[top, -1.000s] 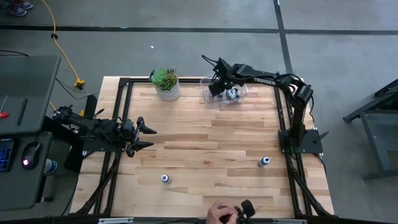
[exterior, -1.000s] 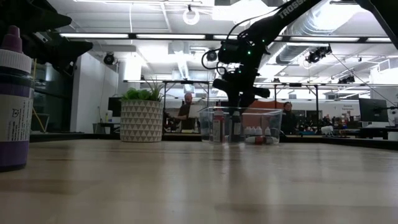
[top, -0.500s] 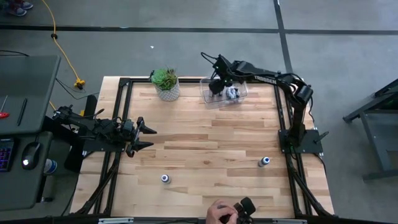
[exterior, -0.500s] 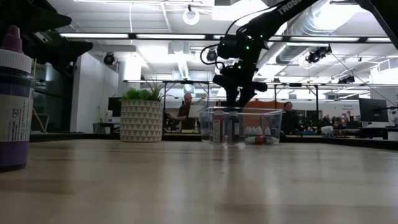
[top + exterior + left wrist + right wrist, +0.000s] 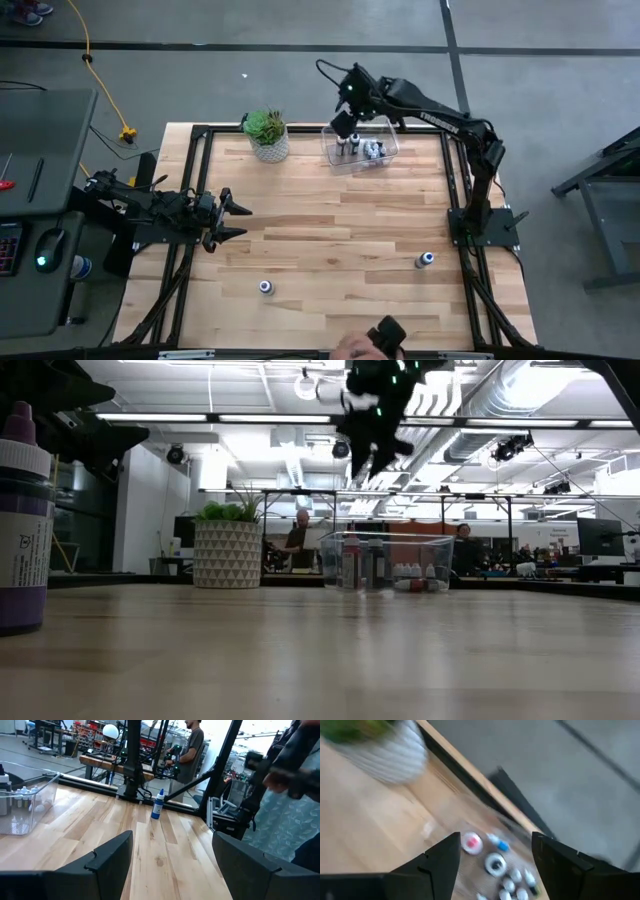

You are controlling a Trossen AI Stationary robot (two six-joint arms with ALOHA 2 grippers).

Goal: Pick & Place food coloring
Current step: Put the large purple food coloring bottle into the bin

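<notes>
Wooden slat table [image 5: 330, 230] in a black frame, on a grey concrete floor; workshop w/ benches and seated people visible beyond in low view. Clear plastic bin [image 5: 360, 147] sits at approx. 12 o'clock on the tabletop, holding a cluster of food coloring bottles [image 5: 362, 149]: small pale ones plus a few w/ red or blue tops, seen from above in right wrist view [image 5: 496, 863] and side-on in low view [image 5: 400, 572]. Potted plant [image 5: 267, 134] stands near the bin, toward 11 o'clock. Two more bottles remain apart on the wood: one w/ blue top [image 5: 424, 260] at approx. 4 o'clock, another [image 5: 265, 288] at approx. 7 o'clock; a purple-capped bottle [image 5: 22, 520] fills the near edge of low view. Right gripper [image 5: 343, 118] hangs raised above the bin's plant-side end, fingers spread, nothing between them. Left gripper [image 5: 238, 221] waits at 9 o'clock, fingers apart, empty. A person's hand [image 5: 352, 348] w/ a dark device shows at 6 o'clock, at the table edge.
</notes>
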